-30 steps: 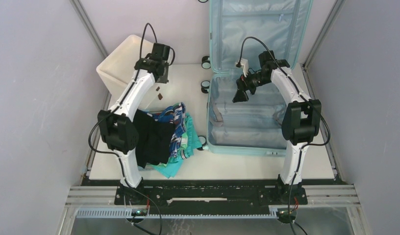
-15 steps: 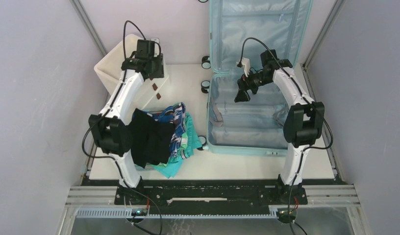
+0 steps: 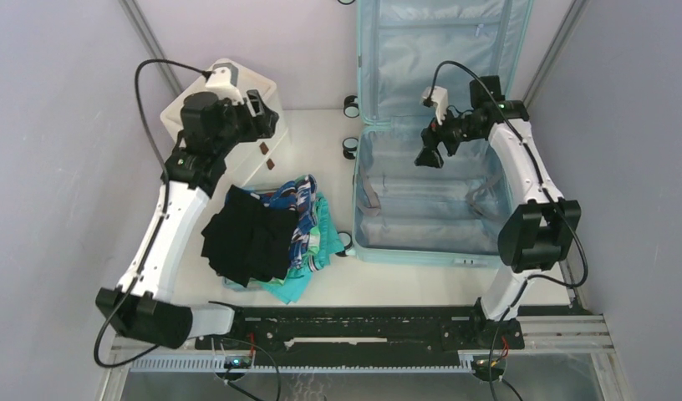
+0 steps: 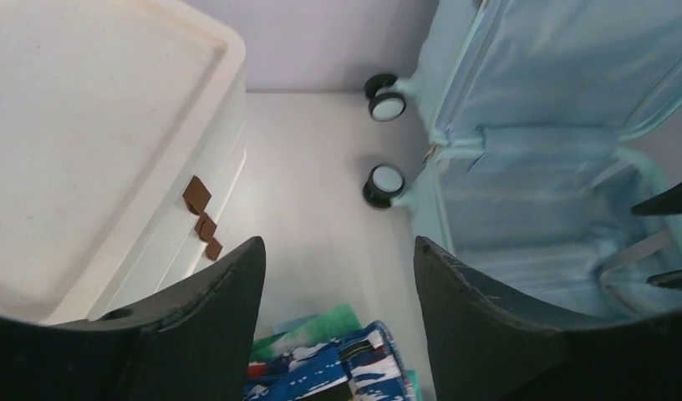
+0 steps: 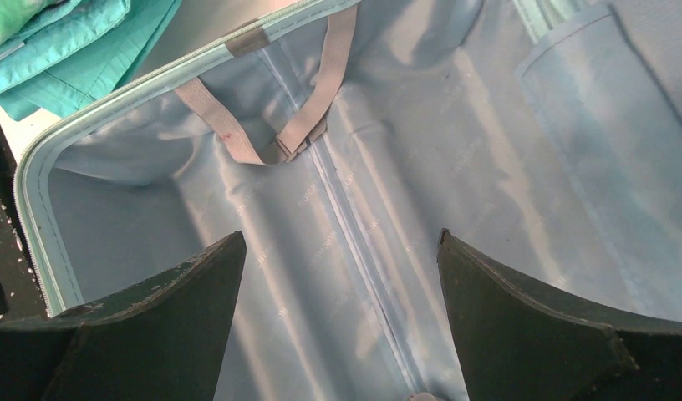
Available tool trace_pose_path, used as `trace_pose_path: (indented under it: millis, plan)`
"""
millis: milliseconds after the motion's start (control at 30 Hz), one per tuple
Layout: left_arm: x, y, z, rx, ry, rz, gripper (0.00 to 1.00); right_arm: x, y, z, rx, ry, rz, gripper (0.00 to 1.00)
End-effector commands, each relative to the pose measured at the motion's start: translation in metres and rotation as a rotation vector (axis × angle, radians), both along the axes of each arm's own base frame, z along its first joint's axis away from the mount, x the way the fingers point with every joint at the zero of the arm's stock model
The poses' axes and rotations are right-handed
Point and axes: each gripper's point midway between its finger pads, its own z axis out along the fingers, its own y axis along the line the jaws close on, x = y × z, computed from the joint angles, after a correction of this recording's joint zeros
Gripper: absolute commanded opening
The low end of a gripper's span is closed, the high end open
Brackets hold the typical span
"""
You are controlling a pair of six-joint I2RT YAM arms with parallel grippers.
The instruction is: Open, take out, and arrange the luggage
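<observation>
The luggage (image 3: 421, 209) lies open at the right of the table, its lid (image 3: 438, 50) propped upright against the back wall. Only pale lining (image 5: 404, 150) and grey straps (image 5: 271, 134) show inside the base. A pile of clothes (image 3: 262, 234) sits left of the case: a black garment, a blue patterned one (image 4: 354, 368) and teal pieces. My left gripper (image 3: 261, 117) (image 4: 338, 242) hangs open and empty by the white drawer unit (image 4: 87, 125), behind the pile. My right gripper (image 3: 428, 154) (image 5: 342, 238) is open and empty above the rear of the case's base.
The drawer unit (image 3: 172, 119) with brown handles (image 4: 202, 217) stands at the back left. Two suitcase wheels (image 3: 351, 106) (image 3: 350, 148) stick out toward it, and a third (image 3: 346, 242) sits beside the pile. Grey walls close in both sides.
My left arm has swung its elbow out left and pulled the gripper back over the drawer unit, jaws spreading wider. The black garment now lies uncovered. The right gripper has shifted slightly back and right.
</observation>
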Motion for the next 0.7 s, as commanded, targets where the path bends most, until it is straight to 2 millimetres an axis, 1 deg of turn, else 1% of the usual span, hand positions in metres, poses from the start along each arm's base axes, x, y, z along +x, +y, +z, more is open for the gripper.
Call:
trace_pose_path:
  millis: [0, 33, 100, 167, 200, 233, 300, 433, 467, 533, 667]
  plan:
    - [-0.014, 0.009, 0.061, -0.091, -0.247, 0.036, 0.76, -0.005, -0.011, 0.046, 0.012, -0.129, -0.025, 0.93]
    - [-0.020, 0.012, 0.070, -0.103, -0.284, 0.042, 0.82, -0.005, -0.014, 0.053, 0.014, -0.142, -0.035, 0.93]
    - [-0.025, 0.013, 0.082, -0.117, -0.332, 0.042, 0.87, -0.007, -0.020, 0.064, 0.015, -0.166, -0.054, 0.94]
    - [-0.029, 0.013, 0.091, -0.123, -0.354, 0.031, 0.87, -0.009, -0.023, 0.075, 0.015, -0.192, -0.070, 0.96]
    - [-0.030, 0.012, 0.096, -0.126, -0.361, 0.026, 0.88, -0.006, -0.034, 0.081, 0.012, -0.208, -0.104, 0.97]
    - [-0.032, 0.012, 0.099, -0.128, -0.365, 0.020, 0.88, -0.005, -0.038, 0.088, 0.010, -0.226, -0.122, 0.99]
    - [-0.036, 0.010, 0.105, -0.136, -0.371, 0.008, 0.88, -0.001, -0.047, 0.104, 0.011, -0.265, -0.169, 1.00]
    - [-0.045, 0.010, 0.112, -0.147, -0.381, 0.000, 0.88, 0.009, -0.066, 0.138, 0.100, -0.272, -0.307, 1.00]
    - [-0.048, 0.011, 0.114, -0.147, -0.385, 0.001, 0.88, 0.014, -0.071, 0.146, 0.131, -0.269, -0.365, 1.00]
    - [-0.055, 0.014, 0.117, -0.146, -0.391, 0.010, 0.88, 0.023, -0.087, 0.158, 0.146, -0.287, -0.470, 1.00]
    - [-0.066, 0.021, 0.124, -0.143, -0.407, 0.033, 0.89, 0.028, -0.105, 0.181, 0.180, -0.343, -0.573, 1.00]
